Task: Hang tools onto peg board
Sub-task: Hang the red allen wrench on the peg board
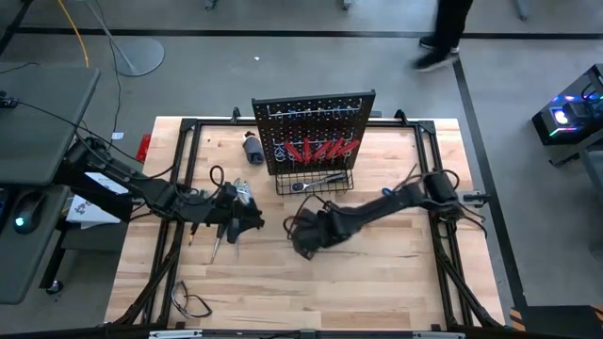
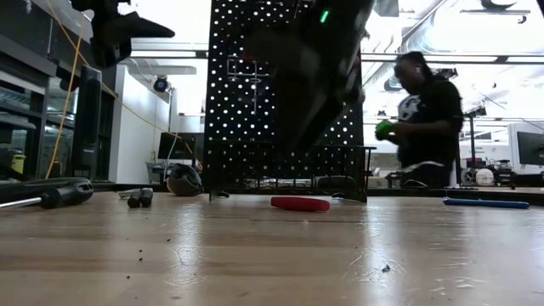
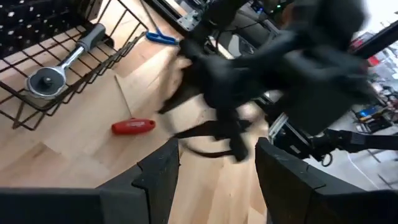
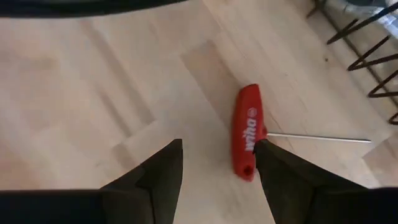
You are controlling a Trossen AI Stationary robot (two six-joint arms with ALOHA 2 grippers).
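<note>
Right, I see the right gripper (image 4: 217,163) w/ fingers apart over the smooth red T-handled tool (image 4: 247,132), thin steel shaft beyond; left gripper (image 3: 216,163) also apart, empty.

Left gripper (image 3: 216,163) jaws apart, nothing between them, above the wooden worktop (image 3: 81,162). Red-handled tool (image 3: 133,126) lies flat on the worktop beside the wire basket (image 3: 112,55), which holds a silver ratchet (image 3: 59,65). Right arm (image 3: 273,62) blurred beyond. Blue-handled tool (image 3: 160,37) farther off.
</note>
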